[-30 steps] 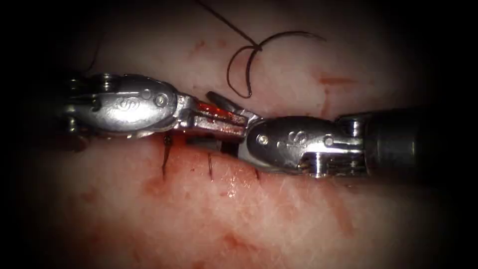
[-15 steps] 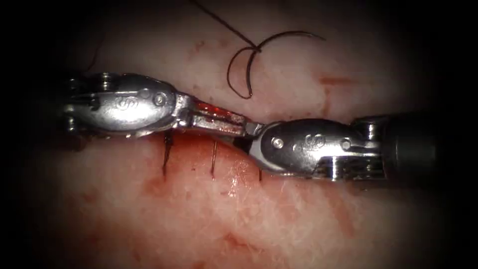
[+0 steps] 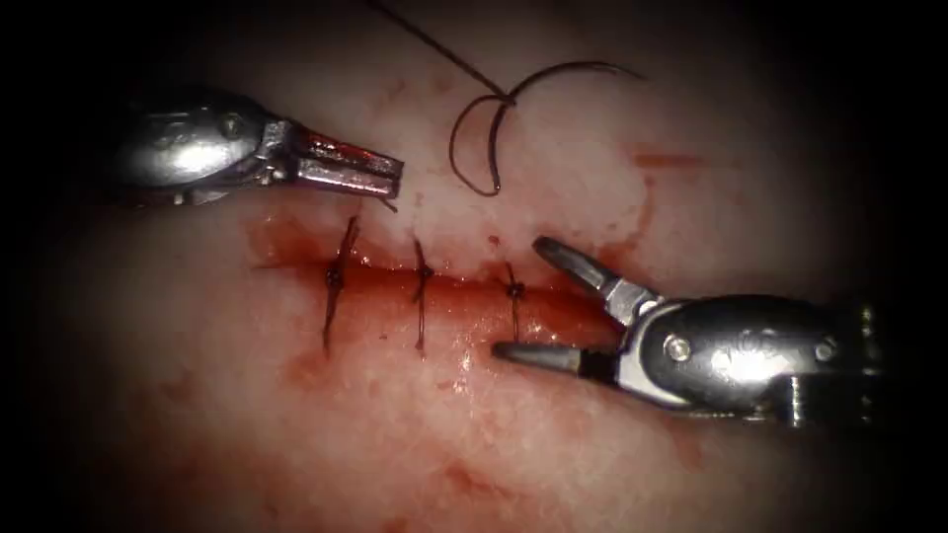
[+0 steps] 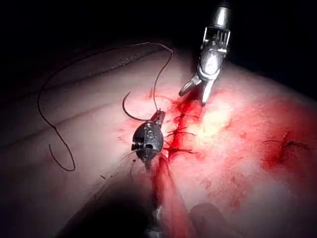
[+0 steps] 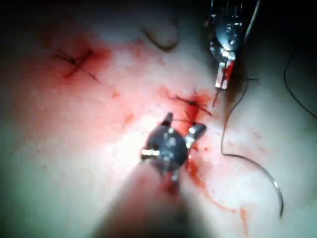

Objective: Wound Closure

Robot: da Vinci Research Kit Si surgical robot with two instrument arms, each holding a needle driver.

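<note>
The cut [image 3: 464,283] runs across the tissue [image 3: 474,434] and is held by three knotted stitches [image 3: 422,272]. My left tool [image 3: 390,174] hovers above the cut's left end, jaws shut, with a short cut end of thread [image 3: 388,203] hanging at their tip. My right tool [image 3: 518,296] sits at the cut's right end with jaws wide open around the rightmost stitch [image 3: 513,290], holding nothing. The curved needle [image 3: 454,143] lies free on the tissue beyond the cut, outside the tissue, its thread [image 3: 434,39] trailing away. The left wrist view shows the needle [image 4: 130,111] beside the left tool [image 4: 159,116].
Red fluid [image 3: 553,316] pools along the cut and smears the tissue below it. An older knotted stitch [image 5: 77,62] sits on a red patch away from the cut. Long thread [image 4: 49,129] loops over the pale tissue.
The tools, tip to tip over the cut before, have parted: left drew back up-left, right moved down-right and opened its jaws. The three stitches are now uncovered.
</note>
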